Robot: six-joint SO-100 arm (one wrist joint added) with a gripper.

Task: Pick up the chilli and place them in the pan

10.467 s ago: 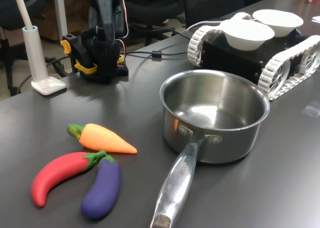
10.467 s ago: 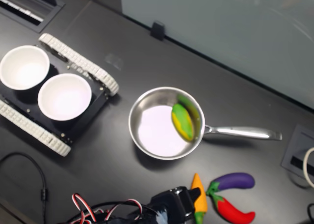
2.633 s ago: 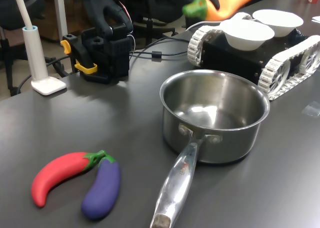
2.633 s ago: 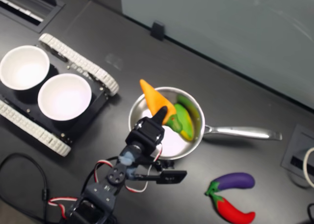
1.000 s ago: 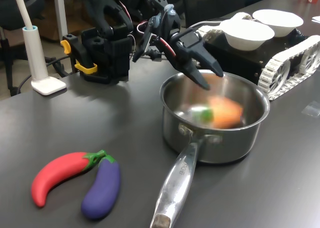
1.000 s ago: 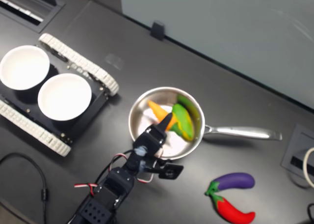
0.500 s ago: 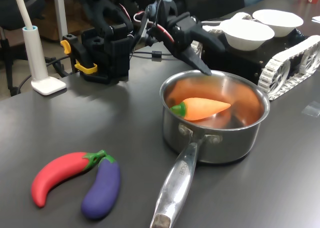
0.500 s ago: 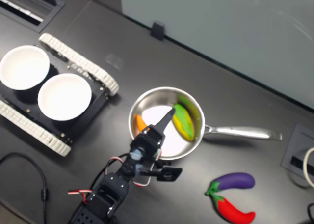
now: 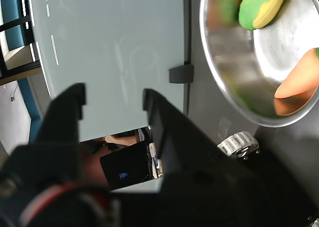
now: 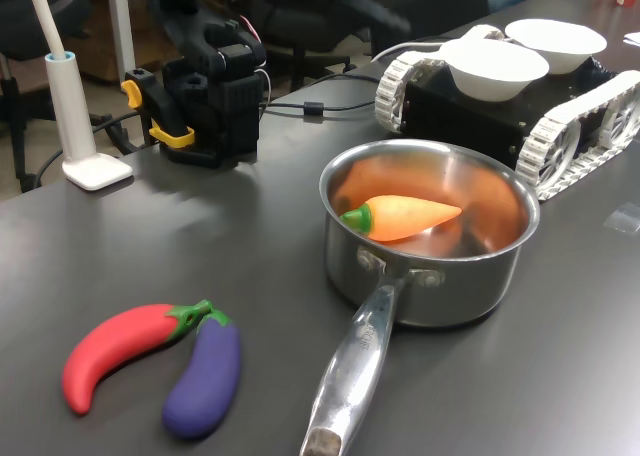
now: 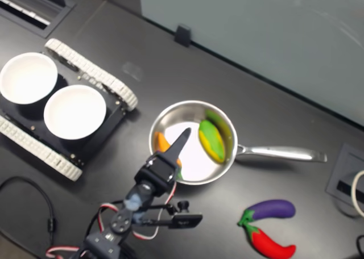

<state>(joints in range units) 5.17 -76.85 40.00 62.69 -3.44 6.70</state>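
Observation:
The orange carrot lies on its side inside the steel pan, its green cap toward the handle. In the second exterior view only an orange sliver of the carrot shows in the pan, behind one pointed finger. My gripper hangs above the pan's near rim, away from the carrot. In the wrist view the gripper is open and holds nothing, and the carrot's tip rests in the pan. In the first exterior view the gripper is only a dark blur at the top.
A red chilli toy and a purple eggplant lie in front of the pan's long handle. Two white bowls sit on a tracked vehicle behind the pan. A green-yellow shape shows on the pan's inner wall.
The carrot dropped from my gripper into the pan and now lies still. My open gripper has since lifted from the pan's rim and drawn back toward the arm's base.

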